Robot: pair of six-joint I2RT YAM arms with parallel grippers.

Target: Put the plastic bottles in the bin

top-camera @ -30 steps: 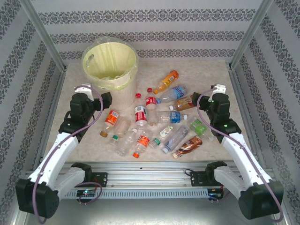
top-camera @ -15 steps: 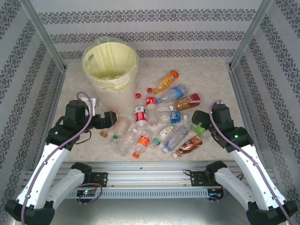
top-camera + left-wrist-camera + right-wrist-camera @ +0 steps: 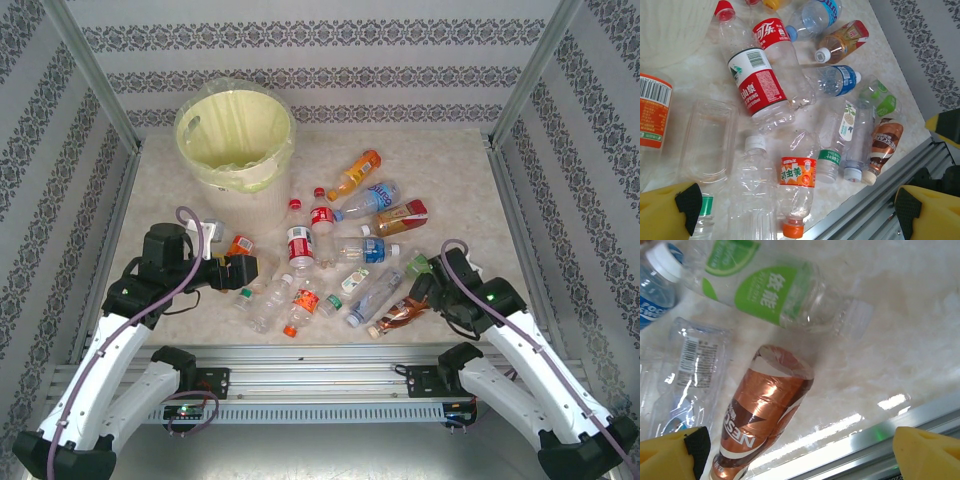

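Note:
The bin (image 3: 283, 120), a pale-yellow bucket, stands at the far left of the table. Several plastic bottles lie scattered in the middle, among them an orange one (image 3: 355, 173) and a red-labelled one (image 3: 300, 247). My left gripper (image 3: 245, 268) hangs open over the near-left bottles. In the left wrist view the left gripper (image 3: 797, 207) spans a clear bottle with an orange label and cap (image 3: 797, 172). My right gripper (image 3: 425, 290) is low at the near right, open. In the right wrist view a brown coffee bottle (image 3: 765, 410) lies between the right gripper (image 3: 800, 442) fingers, nearer the left one, untouched.
A metal rail (image 3: 320, 355) runs along the table's near edge, just short of the brown bottle. Red-capped bottles lie by the bin. Frame posts and patterned walls close in both sides. A green-labelled bottle (image 3: 765, 290) lies just beyond the brown one.
Both arms swung down toward the near edge. The left gripper left the bin's side for the near-left bottles. The right gripper came from the far right to the brown bottle.

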